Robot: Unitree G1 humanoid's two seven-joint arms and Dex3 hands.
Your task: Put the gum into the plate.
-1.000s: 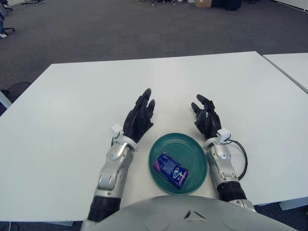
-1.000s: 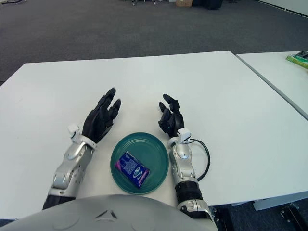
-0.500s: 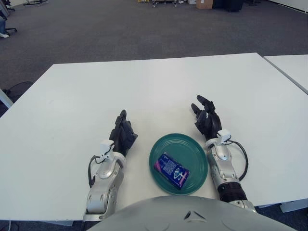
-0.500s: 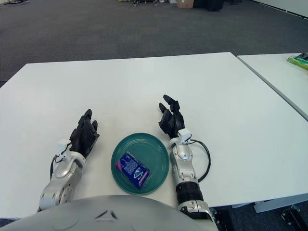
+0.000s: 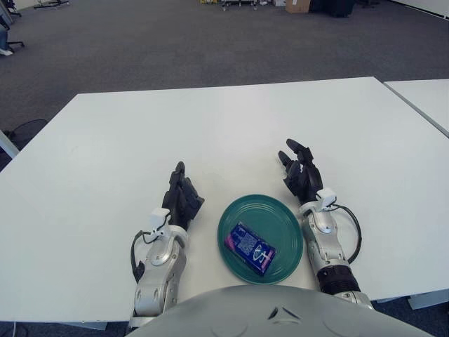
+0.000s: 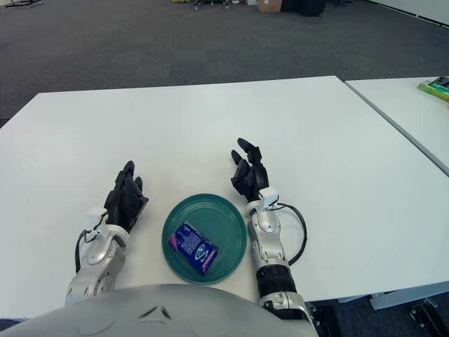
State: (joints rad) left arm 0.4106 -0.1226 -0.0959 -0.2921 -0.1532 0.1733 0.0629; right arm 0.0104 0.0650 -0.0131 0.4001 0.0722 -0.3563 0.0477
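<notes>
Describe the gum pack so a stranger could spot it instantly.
On the white table, look at its near edge for the round green plate between the left hand and the right hand. The gum lies flat inside it: a small dark-blue rectangular pack, the only thing in the plate.

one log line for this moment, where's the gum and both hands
gum: lying in green plate | left hand: open, on table left of plate | right hand: open, behind plate's right edge | holding: nothing
</notes>
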